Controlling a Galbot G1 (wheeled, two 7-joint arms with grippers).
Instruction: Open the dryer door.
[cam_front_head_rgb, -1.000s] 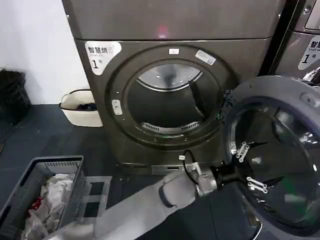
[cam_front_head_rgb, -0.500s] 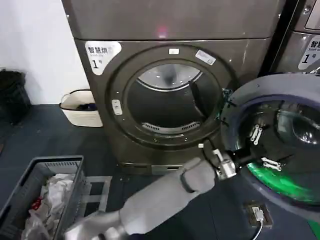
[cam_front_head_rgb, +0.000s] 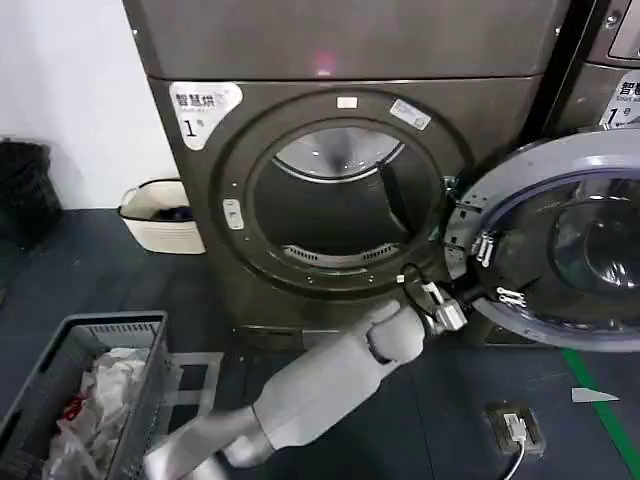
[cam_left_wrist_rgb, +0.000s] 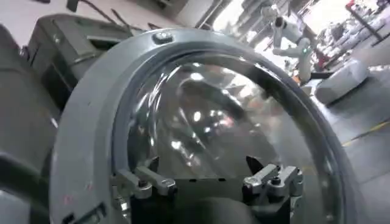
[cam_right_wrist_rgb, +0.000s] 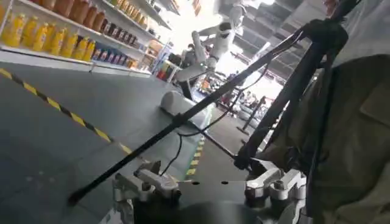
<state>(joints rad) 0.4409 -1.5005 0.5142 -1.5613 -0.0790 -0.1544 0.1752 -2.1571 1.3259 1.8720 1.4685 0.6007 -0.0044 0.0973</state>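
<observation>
- Head view first, nearest stuff: our left arm reaches up from the bottom of the frame, past the laundry basket (cam_front_head_rgb: 100, 390) on the floor, and the left gripper (cam_front_head_rgb: 497, 272) sits against the grey inner rim of the dryer door (cam_front_head_rgb: 560, 250).
- Fingers look spread wide on that rim rather than pinching anything, and the left wrist view backs it up: both fingertips (cam_left_wrist_rgb: 143, 182) stand apart with the glass bulging right past them.
- What changed: a second ago the door hung lower and closer to us, and half a second ago it was mid-swing. Now it's pushed farther back to the right, well clear of the opening.
- Behind it, the drum opening (cam_front_head_rgb: 340, 200) is fully exposed, so we'd call the job pretty much done.
- Right gripper (cam_right_wrist_rgb: 210, 185) is parked off to the side, fingers apart, holding nothing, facing a shop floor.
</observation>
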